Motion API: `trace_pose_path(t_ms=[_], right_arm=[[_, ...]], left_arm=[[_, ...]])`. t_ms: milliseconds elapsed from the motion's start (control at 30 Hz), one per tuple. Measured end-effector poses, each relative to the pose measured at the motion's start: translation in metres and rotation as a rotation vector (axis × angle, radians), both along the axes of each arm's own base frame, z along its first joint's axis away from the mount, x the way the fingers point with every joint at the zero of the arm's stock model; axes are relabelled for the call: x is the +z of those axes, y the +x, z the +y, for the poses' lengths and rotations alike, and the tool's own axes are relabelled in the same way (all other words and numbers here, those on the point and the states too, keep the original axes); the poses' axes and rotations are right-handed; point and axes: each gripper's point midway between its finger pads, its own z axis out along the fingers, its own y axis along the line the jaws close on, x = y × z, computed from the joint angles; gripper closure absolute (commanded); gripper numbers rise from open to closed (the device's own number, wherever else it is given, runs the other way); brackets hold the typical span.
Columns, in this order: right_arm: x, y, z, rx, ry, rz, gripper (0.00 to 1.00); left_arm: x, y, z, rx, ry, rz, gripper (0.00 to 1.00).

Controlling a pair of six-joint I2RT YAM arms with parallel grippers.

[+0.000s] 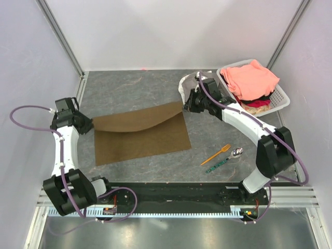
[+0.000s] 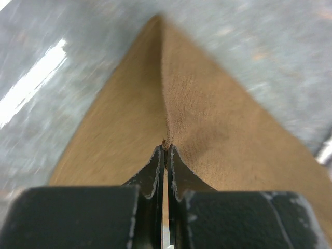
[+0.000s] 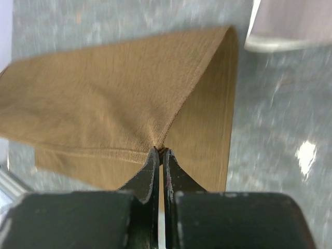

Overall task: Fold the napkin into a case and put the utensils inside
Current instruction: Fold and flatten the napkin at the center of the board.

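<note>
Left end effector (image 2: pixel 165 148) and right end effector (image 3: pixel 160 151) are each pinched shut on a corner of the napkin (image 1: pixel 140 136), holding its far edge up off the bench (image 1: pixel 129 83). Nearest, toward the right near edge, lie two utensils: one orange fork (image 1: pixel 216 154) and one green-patterned spoon (image 1: pixel 224 161). At mid-bench the single napkin is half raised, so the first fold seems in hand. Next, both arms should carry that edge evenly toward the near edge. One white basket (image 1: pixel 282 96) sits in the far right corner.

Matt, softly napped brown cloth napkin (image 1: pixel 140 132)
</note>
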Motion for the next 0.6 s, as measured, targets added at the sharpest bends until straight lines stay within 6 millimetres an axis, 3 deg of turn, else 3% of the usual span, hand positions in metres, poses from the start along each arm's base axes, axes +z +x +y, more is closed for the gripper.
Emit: trace_pose_path(t_ms=[167,267,600], right_arm=[[-0.012,-0.042,0.002,0.056,-0.022,0.026,1.0],[-0.025,-0.061,-0.001,0.083,-0.044,0.045,1.0],[-0.077,-0.096,-0.023,0.104,-0.124,0.147,1.0]], left_arm=[[-0.045,-0.041,-0.007,0.078,-0.046,0.165,0.98],[-0.062,-0.06,-0.007,0.142,-0.059,0.241,0.98],[-0.078,-0.091,-0.005,0.285,-0.07,0.339,0.98]])
